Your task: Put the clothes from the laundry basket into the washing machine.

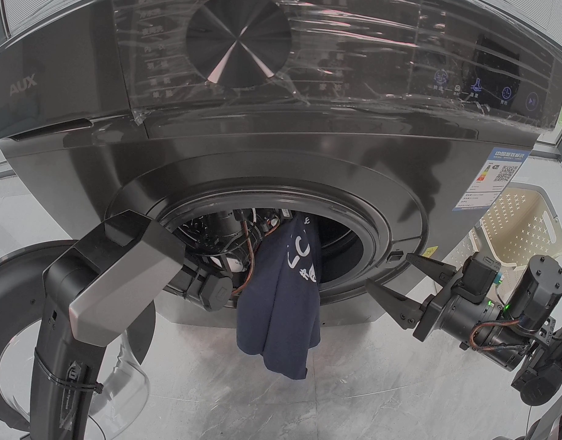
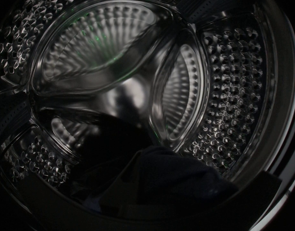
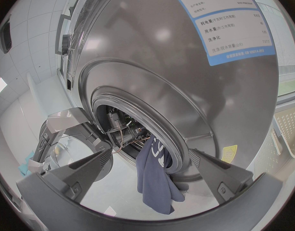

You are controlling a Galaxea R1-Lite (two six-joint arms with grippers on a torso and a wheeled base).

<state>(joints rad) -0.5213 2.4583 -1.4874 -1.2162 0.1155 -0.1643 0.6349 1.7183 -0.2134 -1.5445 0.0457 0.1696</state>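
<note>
The dark grey washing machine point(image 1: 281, 154) stands in front of me with its round opening point(image 1: 354, 249) uncovered. A navy shirt point(image 1: 281, 300) with white print hangs from the opening's rim down toward the floor, partly inside. My left arm point(image 1: 110, 276) passes into the opening, its wrist point(image 1: 229, 245) just inside beside the shirt. The left wrist view looks into the steel drum point(image 2: 234, 81), with dark cloth point(image 2: 173, 177) low in it. My right gripper point(image 1: 388, 271) is open and holds nothing, outside the machine to the right of the opening; the shirt point(image 3: 155, 177) hangs beyond its fingers point(image 3: 218, 174).
A cream perforated laundry basket point(image 1: 525, 227) stands to the right of the machine, behind my right arm. The machine's round door point(image 1: 12, 313) is swung open on the left, low beside my left arm. Pale tiled floor point(image 1: 366, 386) lies below the opening.
</note>
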